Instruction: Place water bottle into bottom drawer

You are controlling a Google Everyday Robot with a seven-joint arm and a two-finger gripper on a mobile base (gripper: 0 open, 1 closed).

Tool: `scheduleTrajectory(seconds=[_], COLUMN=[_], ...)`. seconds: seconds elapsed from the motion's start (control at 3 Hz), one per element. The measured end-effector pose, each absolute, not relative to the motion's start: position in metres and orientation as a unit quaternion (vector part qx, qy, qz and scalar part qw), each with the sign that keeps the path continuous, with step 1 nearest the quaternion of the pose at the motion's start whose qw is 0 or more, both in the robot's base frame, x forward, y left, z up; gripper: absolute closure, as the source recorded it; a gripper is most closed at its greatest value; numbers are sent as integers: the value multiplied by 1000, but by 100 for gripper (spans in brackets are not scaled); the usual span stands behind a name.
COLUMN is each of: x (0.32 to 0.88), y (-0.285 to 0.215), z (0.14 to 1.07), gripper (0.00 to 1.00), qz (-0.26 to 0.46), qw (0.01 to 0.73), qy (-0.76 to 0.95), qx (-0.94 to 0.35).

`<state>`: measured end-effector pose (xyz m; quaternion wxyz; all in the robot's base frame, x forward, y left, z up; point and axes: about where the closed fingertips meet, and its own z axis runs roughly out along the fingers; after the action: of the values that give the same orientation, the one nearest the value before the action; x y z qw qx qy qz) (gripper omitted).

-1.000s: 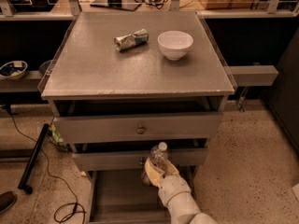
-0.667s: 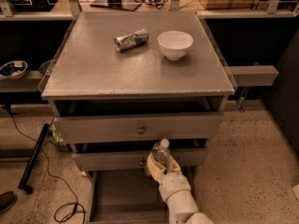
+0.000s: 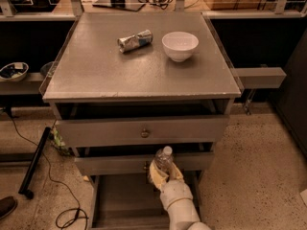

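The water bottle (image 3: 164,158) is a small clear bottle with a white cap, held upright in front of the middle drawer's face. My gripper (image 3: 162,172) is shut on the bottle's lower body, with the white arm rising from the bottom edge of the view. Below them the bottom drawer (image 3: 117,200) is pulled out, showing its flat grey floor. The bottle hangs above the drawer's back right part.
A grey cabinet top (image 3: 96,66) carries a silver-blue can (image 3: 135,40) and a white bowl (image 3: 180,45). Two upper drawers with round knobs (image 3: 145,133) sit slightly open. A black pole (image 3: 34,162) and cables lie on the floor at left.
The gripper with the bottle has shifted slightly left and a little lower, staying in front of the middle drawer.
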<state>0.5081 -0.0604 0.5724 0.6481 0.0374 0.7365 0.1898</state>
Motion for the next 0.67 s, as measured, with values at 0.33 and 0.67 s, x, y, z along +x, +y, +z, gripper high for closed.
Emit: scheduleTrajectory(seconds=[0.33, 0.67], x=[497, 490], y=[-46, -44], z=[529, 518], gripper=[100, 100], qz=[183, 176], qw=[640, 636], qy=[744, 748], qx=[66, 71])
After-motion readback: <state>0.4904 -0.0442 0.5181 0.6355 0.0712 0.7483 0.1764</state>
